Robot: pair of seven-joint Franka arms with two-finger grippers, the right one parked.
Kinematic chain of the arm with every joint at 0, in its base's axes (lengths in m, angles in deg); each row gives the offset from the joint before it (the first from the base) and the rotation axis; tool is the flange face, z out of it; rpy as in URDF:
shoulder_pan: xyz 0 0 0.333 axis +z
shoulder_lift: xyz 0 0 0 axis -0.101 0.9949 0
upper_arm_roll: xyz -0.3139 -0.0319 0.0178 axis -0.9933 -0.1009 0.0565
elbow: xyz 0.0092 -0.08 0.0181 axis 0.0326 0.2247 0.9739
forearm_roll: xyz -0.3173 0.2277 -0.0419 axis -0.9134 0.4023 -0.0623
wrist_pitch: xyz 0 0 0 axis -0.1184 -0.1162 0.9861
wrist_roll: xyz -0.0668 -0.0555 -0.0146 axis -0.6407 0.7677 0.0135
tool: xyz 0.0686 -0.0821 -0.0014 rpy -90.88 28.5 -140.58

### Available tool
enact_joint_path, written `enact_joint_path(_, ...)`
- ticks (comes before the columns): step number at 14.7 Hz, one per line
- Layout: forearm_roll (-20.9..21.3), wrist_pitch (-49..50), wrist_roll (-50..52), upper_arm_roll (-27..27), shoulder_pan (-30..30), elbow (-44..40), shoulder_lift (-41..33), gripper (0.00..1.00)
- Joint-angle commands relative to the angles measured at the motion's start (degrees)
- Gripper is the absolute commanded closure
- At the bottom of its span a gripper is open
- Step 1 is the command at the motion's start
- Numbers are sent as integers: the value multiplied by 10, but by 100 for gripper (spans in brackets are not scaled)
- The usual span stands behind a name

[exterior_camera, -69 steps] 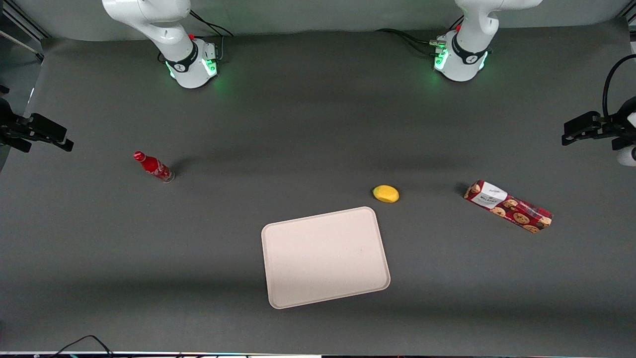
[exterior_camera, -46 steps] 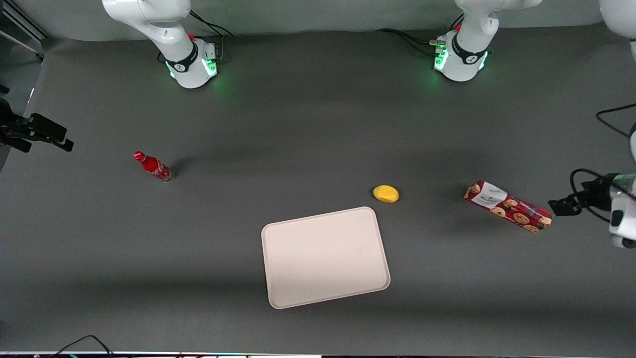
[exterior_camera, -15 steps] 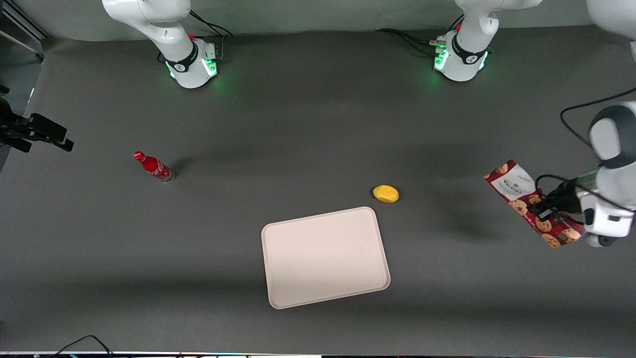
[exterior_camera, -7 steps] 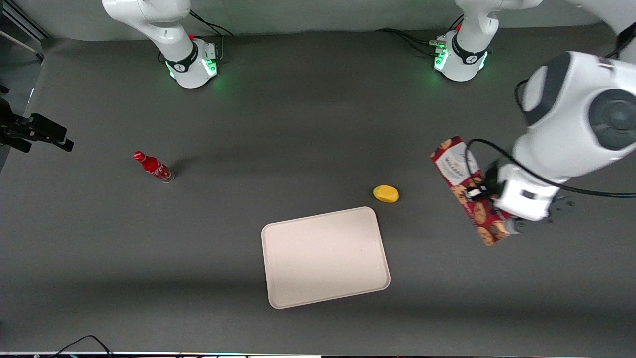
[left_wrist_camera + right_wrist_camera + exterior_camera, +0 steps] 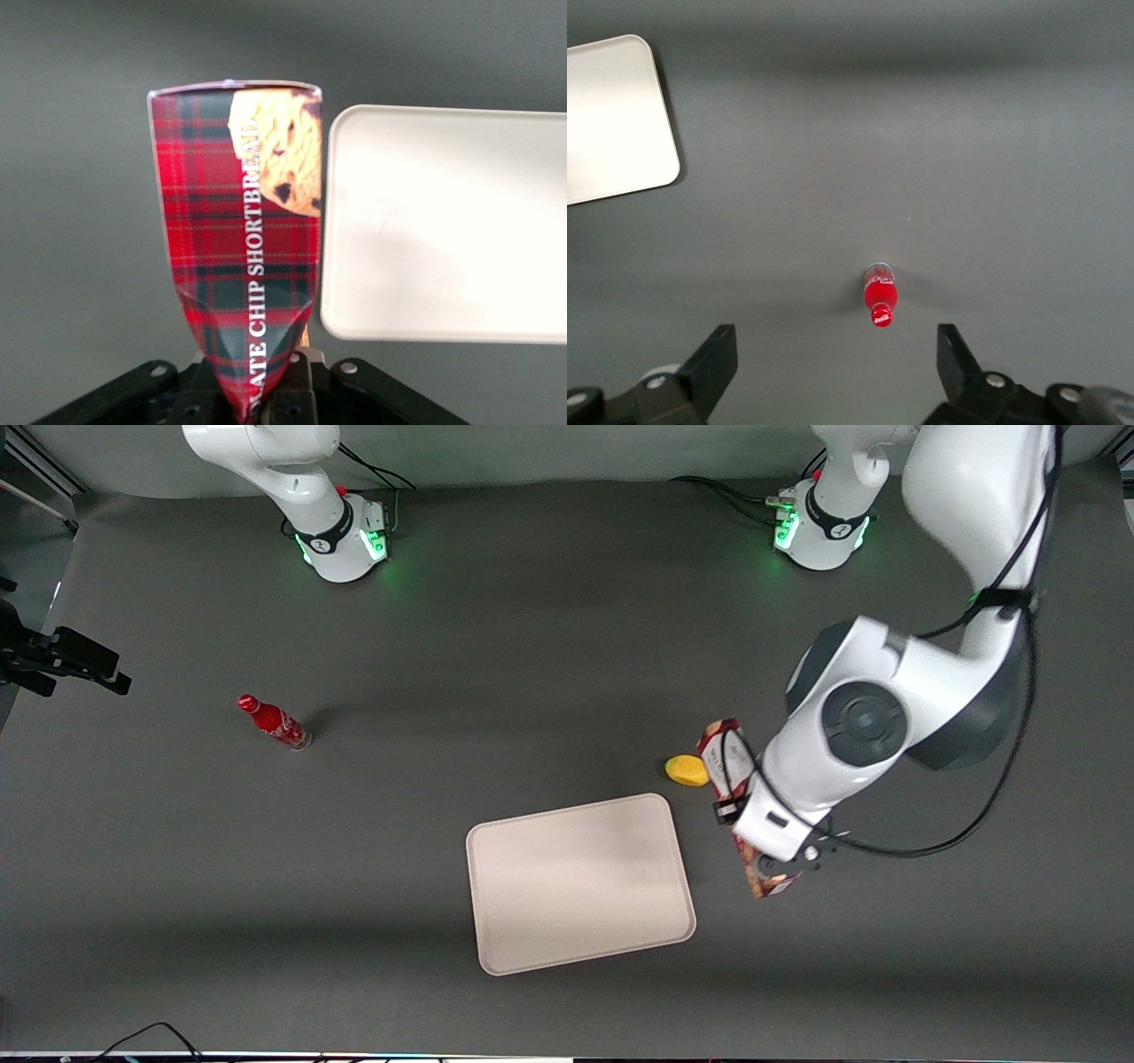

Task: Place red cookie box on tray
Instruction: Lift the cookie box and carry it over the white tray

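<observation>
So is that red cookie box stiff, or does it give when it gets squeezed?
Probably gives a little: the red cookie box looks creased and pinched where the end effector grips it. It seems light, since that pinch alone holds it off the table beside the tray.

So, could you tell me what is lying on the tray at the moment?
Nothing shows on the tray; no part of it is covered. The red cookie box hangs beside it over the table, clamped in the tool.

The red cookie box (image 5: 239,257) is printed tartan cardboard, dented where the black plastic gripper (image 5: 266,394) pinches it just beside the smooth, matt pale plastic tray (image 5: 580,881), which lies on a dull grey table (image 5: 532,655).
</observation>
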Motion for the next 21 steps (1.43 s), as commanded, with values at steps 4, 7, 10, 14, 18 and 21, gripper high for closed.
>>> enact_joint_path(4,48,-92,28,-25,-22,-39,109,100)
enact_joint_path(7,95,-136,40,-25,-25,-40,153,100)
enact_joint_path(10,102,-173,40,-24,-26,-42,178,100)
enact_joint_path(14,135,-199,74,-23,-30,-51,205,100)
enact_joint_path(18,162,-215,125,-23,-38,-35,215,93)
enact_joint_path(21,218,-218,178,-24,-43,-27,216,0)
